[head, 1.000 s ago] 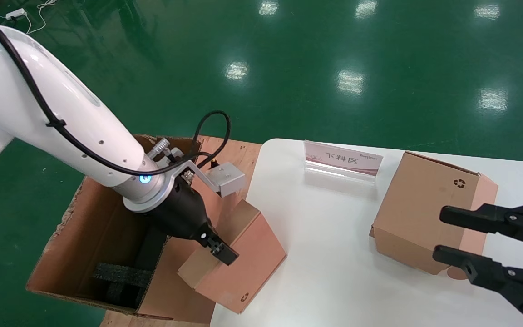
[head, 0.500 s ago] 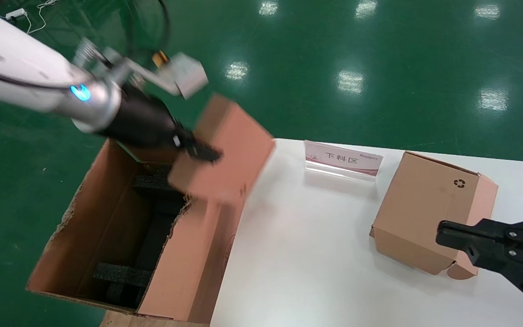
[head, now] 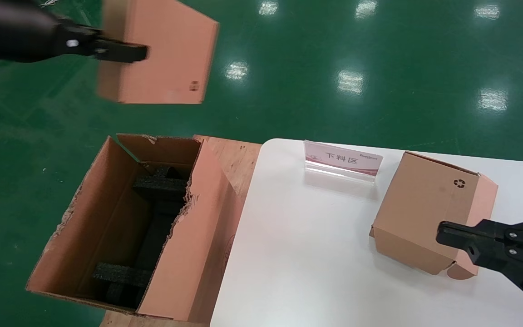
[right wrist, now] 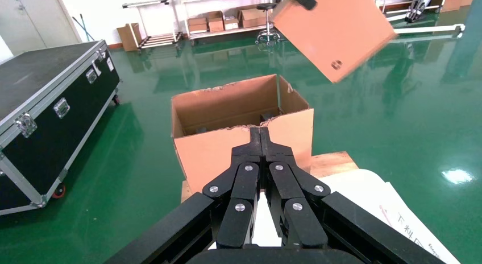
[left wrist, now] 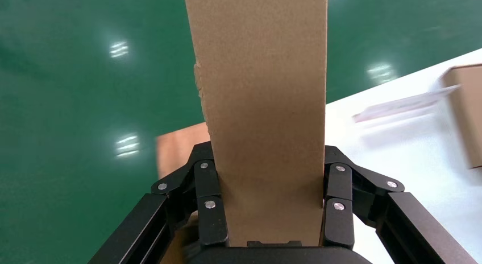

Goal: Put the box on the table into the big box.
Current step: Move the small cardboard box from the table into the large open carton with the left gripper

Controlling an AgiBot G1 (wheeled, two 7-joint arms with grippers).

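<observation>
The slim pinkish-brown box [head: 166, 54] hangs in the air, high above the green floor and beyond the far end of the big box [head: 93, 213]. My left gripper [head: 123, 49] is shut on one edge of it; in the left wrist view the box [left wrist: 261, 93] fills the space between the fingers [left wrist: 206, 187]. The big box stands open on the floor left of the white table [head: 307, 254], with black foam blocks [head: 159, 184] inside. It also shows in the right wrist view [right wrist: 216, 150], with the held box [right wrist: 335, 25] above it. My right gripper [head: 443, 234] is shut and empty.
A chunkier brown cube-like box [head: 420, 204] stands on the table's right side, just in front of my right gripper [right wrist: 261, 136]. A clear sign holder [head: 343, 159] stands at the table's far edge. A wooden pallet [head: 229, 154] lies under the big box. A black flight case [right wrist: 45, 104] stands farther off.
My left gripper has lifted the slim box from beside the big box's wall, up and away to the far left. My right gripper has shut.
</observation>
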